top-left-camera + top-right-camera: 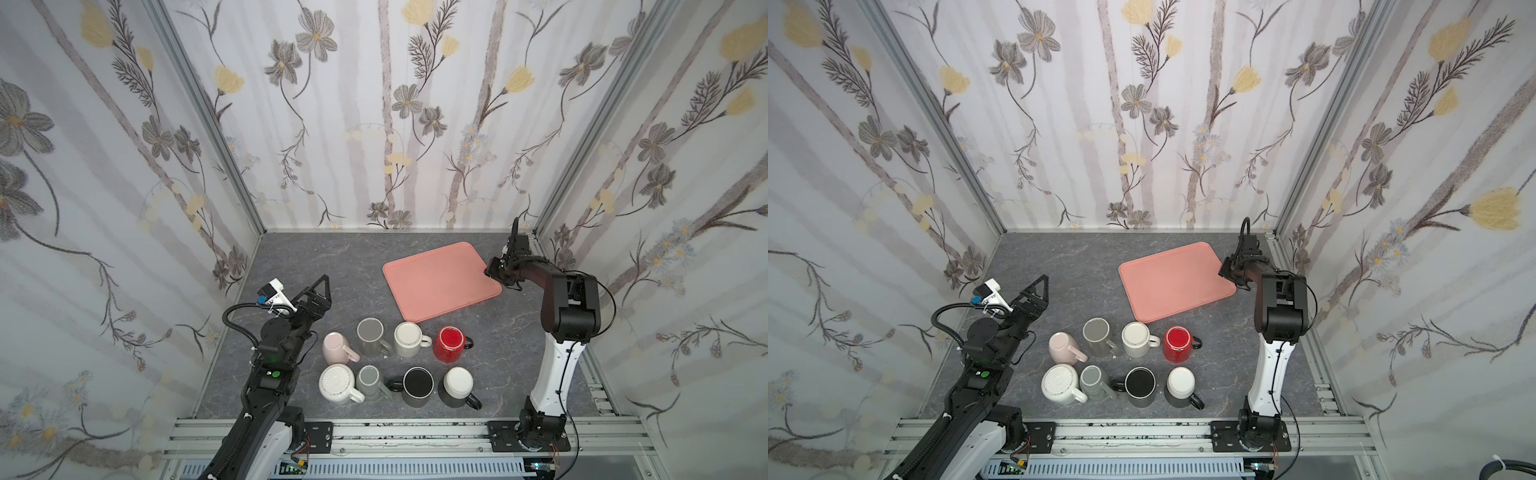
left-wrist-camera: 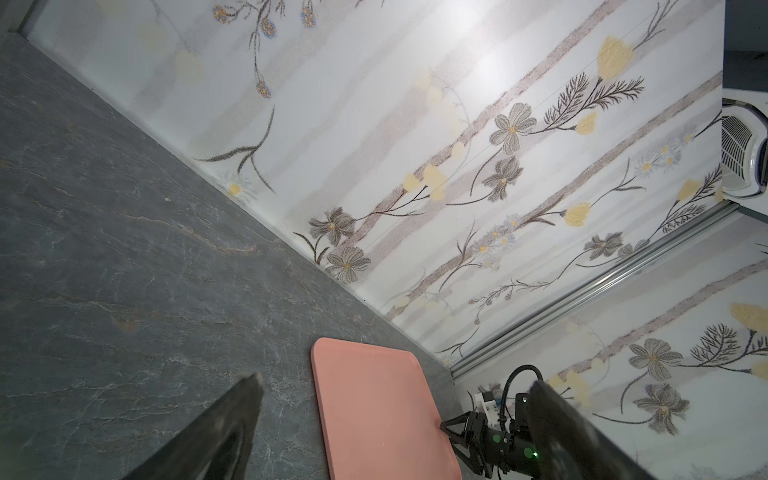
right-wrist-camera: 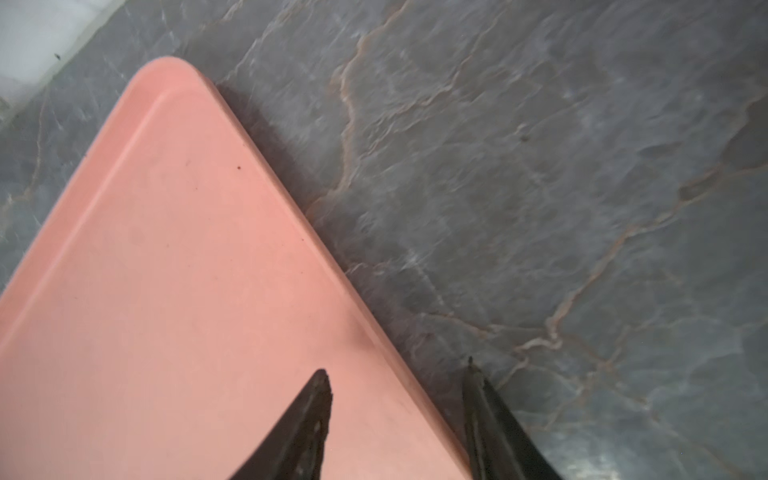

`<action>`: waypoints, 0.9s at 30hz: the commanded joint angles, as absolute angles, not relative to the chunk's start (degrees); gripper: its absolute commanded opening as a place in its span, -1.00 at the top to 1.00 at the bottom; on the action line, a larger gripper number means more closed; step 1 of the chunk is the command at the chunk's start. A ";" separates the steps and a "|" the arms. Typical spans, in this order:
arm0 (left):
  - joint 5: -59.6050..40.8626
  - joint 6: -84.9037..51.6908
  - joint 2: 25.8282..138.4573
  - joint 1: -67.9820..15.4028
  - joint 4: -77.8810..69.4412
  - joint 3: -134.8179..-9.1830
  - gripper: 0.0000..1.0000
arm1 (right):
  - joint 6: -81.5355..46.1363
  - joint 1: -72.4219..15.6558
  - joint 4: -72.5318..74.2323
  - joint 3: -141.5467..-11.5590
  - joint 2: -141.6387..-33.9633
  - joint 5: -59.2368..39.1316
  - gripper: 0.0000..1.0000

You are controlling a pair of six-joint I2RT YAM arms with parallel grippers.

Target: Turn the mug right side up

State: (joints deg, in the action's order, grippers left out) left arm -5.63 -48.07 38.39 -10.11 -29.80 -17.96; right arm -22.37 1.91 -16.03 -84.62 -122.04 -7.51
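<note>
Standing in two rows of four near the front of the grey marble-patterned table [image 1: 299, 257], eight ceramic mugs [image 1: 409, 338] crowd close together, and neither arm touches any of them. At the left end of the far row, the pale pink ceramic mug [image 1: 337, 345] lies tipped over with its handle toward the right; the glossy red mug [image 1: 450, 341] closes that row on the right. In the near row, the white mug with a ribbed disc facing up [image 1: 336, 381] sits at the left end and the dark grey mug with a closed white top [image 1: 457, 384] at the right; I cannot tell for sure whether these two are inverted. The left claw [image 1: 323, 291] hangs above the table just behind and left of the pink mug, spread wide and empty. The right claw [image 3: 397, 368] sits at the right edge of the flat salmon-pink plastic tray [image 1: 436, 278], jaws parted with nothing gripped, one tip over the tray and one over the table.
</note>
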 commanded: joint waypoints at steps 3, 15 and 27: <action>-5.71 -48.78 37.71 -10.15 -31.41 -17.78 -1.00 | -19.99 -1.83 -20.33 -84.05 -121.90 1.08 0.26; -6.19 -49.07 37.31 -10.11 -30.68 -18.10 -1.00 | -17.41 -8.65 -19.45 -79.26 -120.03 5.71 0.78; -7.85 -50.85 37.47 -10.46 -31.80 -17.18 -1.00 | -15.70 -15.49 -14.76 -72.92 -114.78 3.62 1.00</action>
